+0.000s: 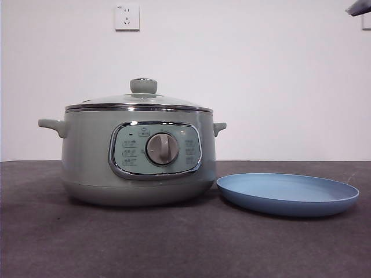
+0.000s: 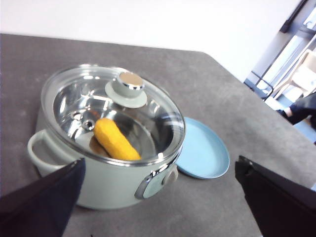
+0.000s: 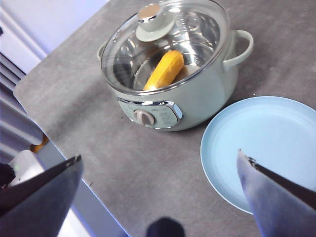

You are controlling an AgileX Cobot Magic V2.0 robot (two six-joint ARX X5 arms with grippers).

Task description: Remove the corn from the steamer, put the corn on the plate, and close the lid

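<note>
corn (image 2: 116,139) inside lidded steamer (image 1: 139,156)

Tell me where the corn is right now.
The corn lies inside the steamer, under the closed glass lid, visible through it in both wrist views. The plate beside the steamer holds nothing.

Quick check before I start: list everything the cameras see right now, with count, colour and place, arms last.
steamer: one, pale sage green with chrome-framed panel, on the table beside the plate.
lid: one, clear glass dome with chrome rim and green knob, seated on the steamer.
corn: one, yellow-orange, lying inside the steamer under the lid.
plate: one, light blue, bare, on the table next to the steamer.
table: one, dark grey.
wall sockets: two, white, on the wall behind.
left gripper: black jaws wide apart, above the steamer, holding nothing.
right gripper: black jaws wide apart, above the table near the plate, holding nothing.
</note>
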